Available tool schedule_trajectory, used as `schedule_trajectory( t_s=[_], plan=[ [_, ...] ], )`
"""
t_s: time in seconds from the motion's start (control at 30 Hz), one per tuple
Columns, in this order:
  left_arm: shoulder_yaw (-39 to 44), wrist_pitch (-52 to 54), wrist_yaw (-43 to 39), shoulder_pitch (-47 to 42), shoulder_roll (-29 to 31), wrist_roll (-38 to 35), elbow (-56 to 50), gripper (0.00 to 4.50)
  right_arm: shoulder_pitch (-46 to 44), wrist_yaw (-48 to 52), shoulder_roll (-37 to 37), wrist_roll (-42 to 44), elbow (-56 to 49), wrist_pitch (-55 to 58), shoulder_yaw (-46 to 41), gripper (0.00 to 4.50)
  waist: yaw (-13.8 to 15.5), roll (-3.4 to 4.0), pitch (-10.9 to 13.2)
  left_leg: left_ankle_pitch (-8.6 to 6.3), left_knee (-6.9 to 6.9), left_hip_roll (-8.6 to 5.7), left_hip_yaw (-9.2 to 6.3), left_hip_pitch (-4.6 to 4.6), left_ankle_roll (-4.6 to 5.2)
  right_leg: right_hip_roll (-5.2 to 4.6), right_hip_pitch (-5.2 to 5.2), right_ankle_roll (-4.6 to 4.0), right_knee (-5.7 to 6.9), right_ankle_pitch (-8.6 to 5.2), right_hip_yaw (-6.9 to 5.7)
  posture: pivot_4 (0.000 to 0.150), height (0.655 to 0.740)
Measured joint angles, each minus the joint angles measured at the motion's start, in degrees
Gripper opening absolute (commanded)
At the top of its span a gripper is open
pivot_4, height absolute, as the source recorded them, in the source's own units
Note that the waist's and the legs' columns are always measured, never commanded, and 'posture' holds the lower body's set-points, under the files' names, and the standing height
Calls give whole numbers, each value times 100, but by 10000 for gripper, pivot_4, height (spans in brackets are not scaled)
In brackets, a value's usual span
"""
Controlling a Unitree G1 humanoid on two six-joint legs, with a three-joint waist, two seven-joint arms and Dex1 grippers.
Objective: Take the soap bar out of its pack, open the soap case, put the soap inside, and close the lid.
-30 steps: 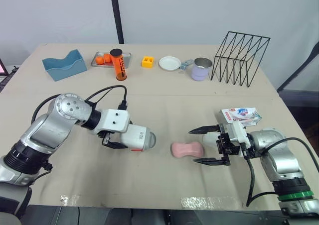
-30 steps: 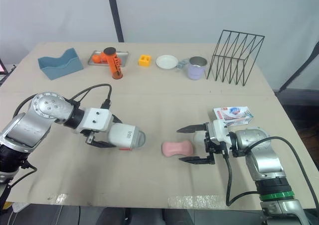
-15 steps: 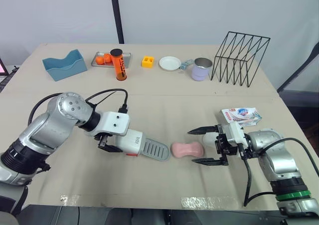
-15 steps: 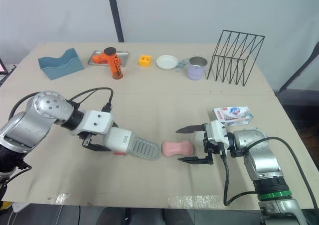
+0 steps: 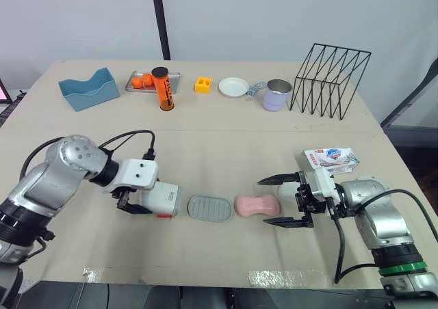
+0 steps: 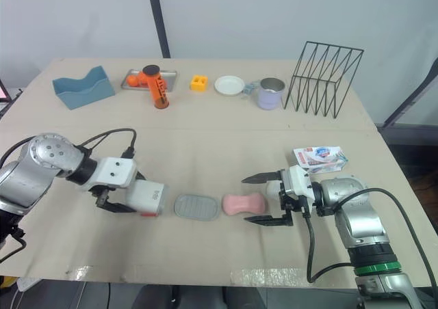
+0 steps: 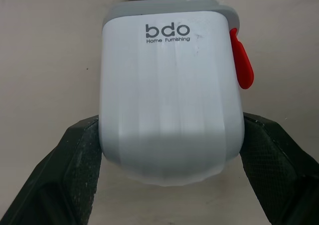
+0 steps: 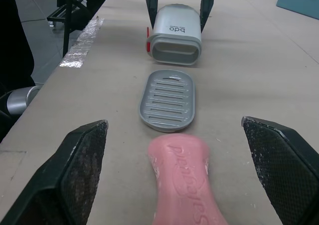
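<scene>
Left eye view gives me the table with the task things in one row along its near part. My left gripper is clamped on the white case — one black finger on each long side. The open mouth of the case is turned toward the grey ribbed insert. This insert lies flat on the table just in front of the mouth, with a small gap between them.

The pink soap lies bare on the table just beside the other end of the insert; I cannot tell if the two touch. My right gripper is low at the soap's far end with its fingers wide apart, one on each side of the soap, neither touching it. The pack lies on the table behind this gripper.

Along the back stand the other containers:
- a blue bin, whose inside I cannot see well
- a metal pan with oranges in it
- an upright orange tube at the pan
- a white dish
- a cup
- a wire rack
</scene>
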Motion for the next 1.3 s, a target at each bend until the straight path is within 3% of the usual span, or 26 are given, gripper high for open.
schedule_trajectory(
  t_s=[0.6, 0.67, 1.3],
  plan=[
    [77, -626, 136, 194, -142, -50, 360, 34822, -2, -4, -64, -34, 34, 110, 0, 44519, 0, 0, 0, 0, 1, 0, 1, 3, 0, 1, 0, 0, 6, 0, 1, 1500, 7400],
    [77, -625, 134, 210, -142, -43, 364, 44852, -1, -9, -66, -34, 23, 116, 0, 45000, -1, 0, 0, 0, 1, 0, 2, 5, 0, 1, 1, 0, 6, 0, 1, 1500, 7400],
    [157, -721, 43, 278, -123, -72, 563, 44971, 1, -67, -76, -36, -36, 226, 0, 45000, -1, 0, 0, 0, 1, 1, 1, 4, 0, 1, 0, -1, 8, 0, 1, 1500, 7400]
  ],
)
